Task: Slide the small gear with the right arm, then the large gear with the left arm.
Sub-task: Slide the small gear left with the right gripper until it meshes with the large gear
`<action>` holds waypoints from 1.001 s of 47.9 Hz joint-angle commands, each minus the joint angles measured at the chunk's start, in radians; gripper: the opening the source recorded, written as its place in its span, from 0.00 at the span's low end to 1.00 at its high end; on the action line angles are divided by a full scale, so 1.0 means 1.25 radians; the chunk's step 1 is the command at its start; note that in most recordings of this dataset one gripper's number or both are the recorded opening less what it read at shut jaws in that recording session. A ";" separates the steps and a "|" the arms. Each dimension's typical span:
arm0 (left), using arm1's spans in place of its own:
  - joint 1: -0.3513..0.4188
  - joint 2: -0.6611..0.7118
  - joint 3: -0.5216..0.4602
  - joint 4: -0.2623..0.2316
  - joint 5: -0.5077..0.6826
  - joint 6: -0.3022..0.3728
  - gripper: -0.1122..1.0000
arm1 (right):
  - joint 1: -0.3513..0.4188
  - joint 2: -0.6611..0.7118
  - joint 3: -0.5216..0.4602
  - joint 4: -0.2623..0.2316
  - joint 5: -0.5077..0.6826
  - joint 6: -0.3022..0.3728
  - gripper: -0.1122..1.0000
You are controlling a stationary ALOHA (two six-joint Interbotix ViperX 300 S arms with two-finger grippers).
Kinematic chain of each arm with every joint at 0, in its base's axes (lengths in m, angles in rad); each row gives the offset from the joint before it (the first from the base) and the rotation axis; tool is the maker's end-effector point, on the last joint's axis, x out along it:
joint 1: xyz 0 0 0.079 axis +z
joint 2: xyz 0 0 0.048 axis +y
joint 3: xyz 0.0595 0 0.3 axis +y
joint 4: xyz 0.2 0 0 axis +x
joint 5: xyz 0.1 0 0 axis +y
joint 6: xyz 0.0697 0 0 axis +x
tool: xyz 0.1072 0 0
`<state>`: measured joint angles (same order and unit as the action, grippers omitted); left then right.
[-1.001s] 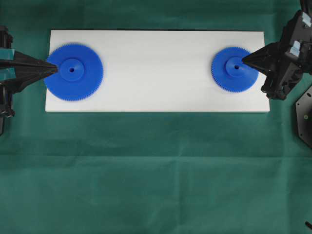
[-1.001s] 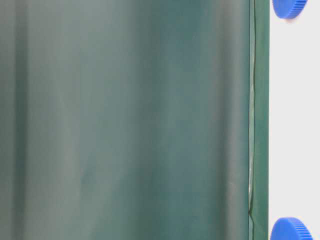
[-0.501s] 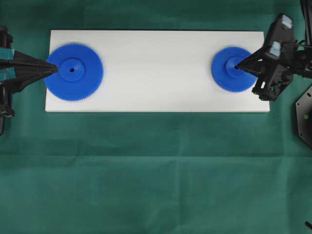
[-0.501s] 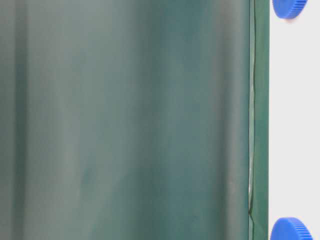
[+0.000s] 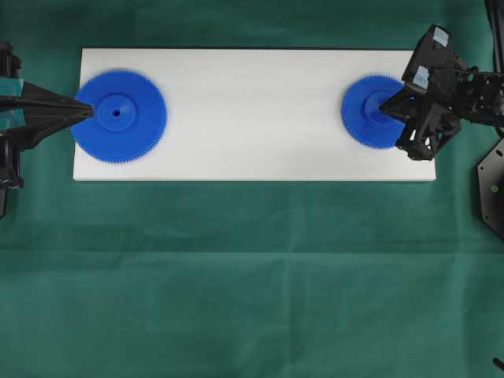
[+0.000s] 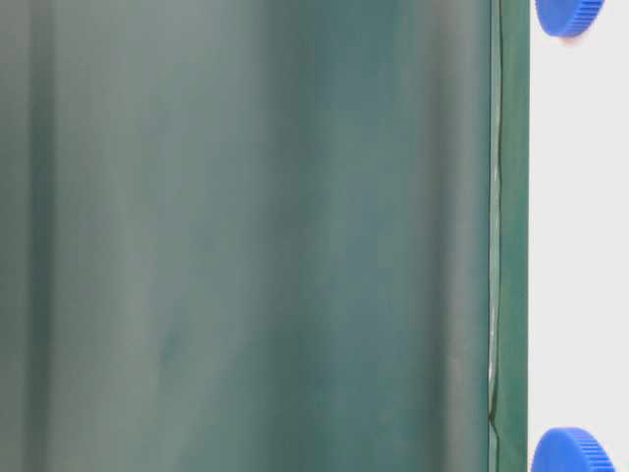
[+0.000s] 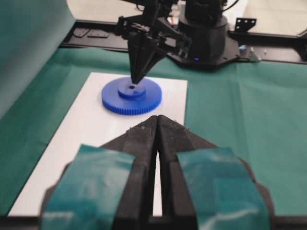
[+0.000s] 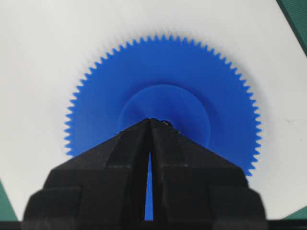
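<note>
The small gear (image 5: 368,126) lies flat at the right end of the white board (image 5: 252,79). My right gripper (image 5: 383,108) is shut, and its pointed tip rests on the gear's raised hub, covering the centre hole. In the right wrist view the small gear (image 8: 163,86) spreads out around the right gripper (image 8: 152,120). The large gear (image 5: 126,130) lies at the board's left end. My left gripper (image 5: 90,113) is shut, with its tip high above the table. The left wrist view looks over the shut left gripper (image 7: 158,117) to the small gear (image 7: 144,101) and the right gripper (image 7: 135,81).
The board sits on a green cloth (image 5: 252,276). A black plate (image 5: 492,185) lies off the board's right end. The right arm's base (image 7: 206,28) stands behind the small gear. A green curtain (image 6: 246,236) hangs at the table's back.
The right arm has swung its wrist round and lowered its tip from the hub's upper right onto the centre hole. Neither gear nor the left arm has moved.
</note>
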<state>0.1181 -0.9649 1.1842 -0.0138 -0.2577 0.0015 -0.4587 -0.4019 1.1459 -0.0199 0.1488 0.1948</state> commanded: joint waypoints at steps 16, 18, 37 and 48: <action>0.002 0.004 -0.005 -0.001 -0.004 -0.001 0.10 | -0.010 0.038 -0.016 -0.001 -0.025 -0.001 0.55; 0.002 0.004 -0.005 -0.001 -0.004 -0.001 0.10 | -0.010 0.043 -0.016 -0.001 -0.026 -0.001 0.55; 0.002 0.001 0.000 -0.001 -0.004 -0.002 0.10 | -0.016 0.059 -0.017 -0.001 -0.015 0.000 0.55; 0.002 0.000 0.000 -0.001 -0.004 -0.004 0.10 | -0.025 0.060 -0.020 -0.001 0.020 0.000 0.55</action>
<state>0.1181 -0.9679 1.1934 -0.0138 -0.2577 -0.0031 -0.4817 -0.3252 1.1290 -0.0199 0.1549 0.1933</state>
